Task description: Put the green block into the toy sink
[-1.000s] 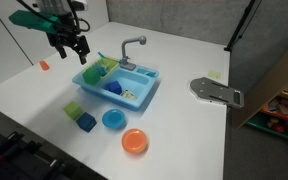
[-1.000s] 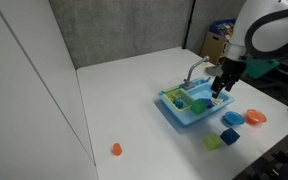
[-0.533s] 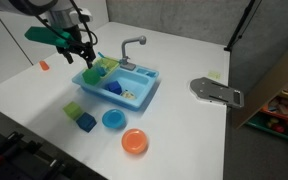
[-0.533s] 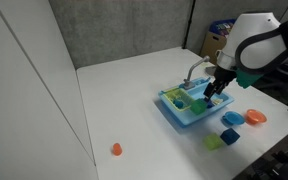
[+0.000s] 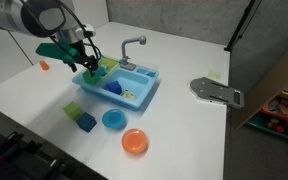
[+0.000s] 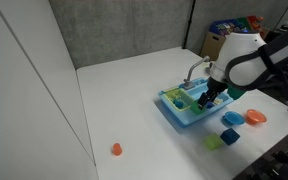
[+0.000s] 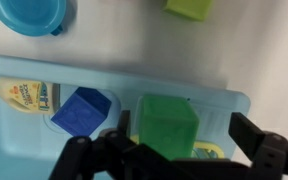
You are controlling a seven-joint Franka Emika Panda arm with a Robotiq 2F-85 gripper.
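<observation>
**Wrist view, approach stage.** At the bottom edge the hand (image 7: 179,150) is spread wide and grips nothing. Its fingers (image 7: 269,150) flank the green block (image 7: 169,122): the right-of-frame finger is clear of it, and the left-of-frame one is just beside it, contact not discernible. The block rests upright inside the toy sink (image 7: 184,86), just beside a blue cube (image 7: 82,112). Beyond the sink's rim, on the surface (image 7: 114,35), a blue bowl (image 7: 26,12) and a lime cube (image 7: 192,5) lie at the upper edge. The approach looks unfinished. A good descent would be straight down, jaws kept apart, so neither finger hits the block or nudges the cube.
</observation>
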